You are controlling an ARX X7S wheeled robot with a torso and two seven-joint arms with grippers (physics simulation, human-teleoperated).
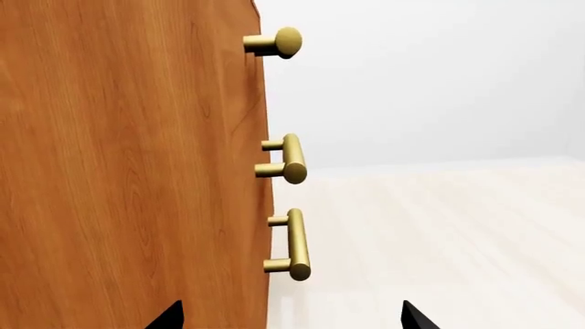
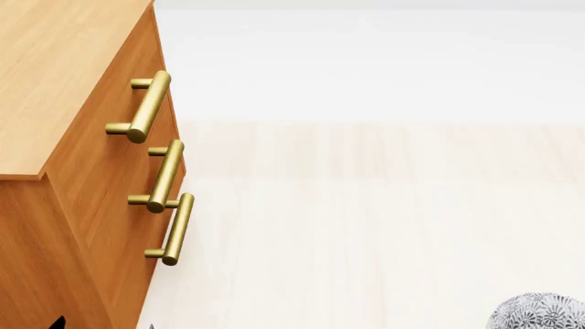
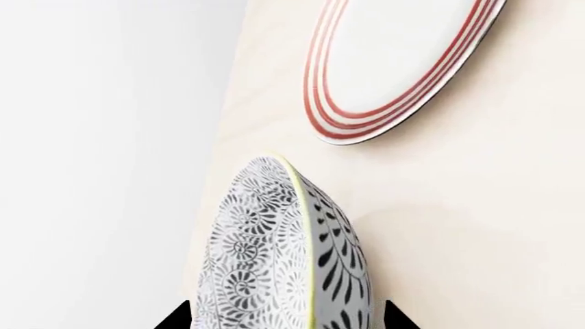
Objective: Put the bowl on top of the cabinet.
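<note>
Beside the cabinet (image 2: 55,82) side, left tool (image 1: 288,319) open, right tool (image 3: 285,319) straddling bowl (image 3: 274,260), grip unclear, plate (image 3: 393,62) near.

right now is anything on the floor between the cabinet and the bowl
Nothing: the head view shows bare pale floor between the cabinet and the bowl.

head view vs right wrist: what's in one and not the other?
Only the head view shows the cabinet, with its flat top and three brass handles on the front, plus pale floor beside it.

Only the right wrist view shows the red-ringed plate lying on a light surface, and the dark fingertips of the right end effector on either side of the bowl.

Both show the patterned bowl; the head view catches only a sliver at its lower corner.
</note>
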